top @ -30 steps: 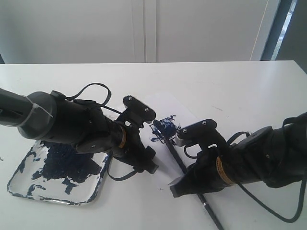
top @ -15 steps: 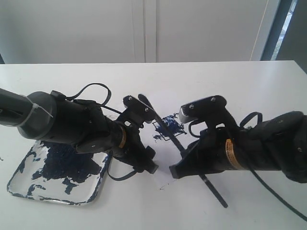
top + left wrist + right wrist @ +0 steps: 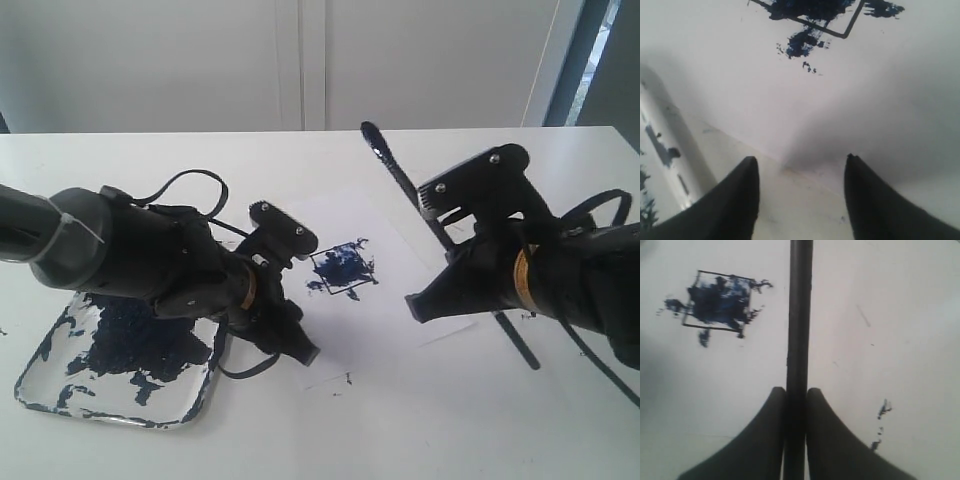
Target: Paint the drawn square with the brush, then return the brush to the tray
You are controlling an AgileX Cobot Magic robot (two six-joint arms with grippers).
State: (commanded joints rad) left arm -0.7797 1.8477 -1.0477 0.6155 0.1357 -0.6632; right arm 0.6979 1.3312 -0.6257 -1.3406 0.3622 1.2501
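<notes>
- The right gripper (image 3: 796,392) pinched the brush (image 3: 400,180), aloft right of the drawn square (image 3: 340,268); the left gripper (image 3: 800,162) hung spread just left of it.
- Reaching the tray (image 3: 110,418), farther left of the square, probably called for a firm pinch and height over the left arm (image 3: 150,260).
- That arm hid part of the tray; the brush tip was blurred.

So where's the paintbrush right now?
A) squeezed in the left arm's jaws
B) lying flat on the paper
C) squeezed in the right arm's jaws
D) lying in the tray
C: the right wrist view shows the right arm's jaws shut on the brush handle, and the exterior view shows it tilted with its tip up, away from the tray. The left arm's jaws are open with nothing between them.
</notes>
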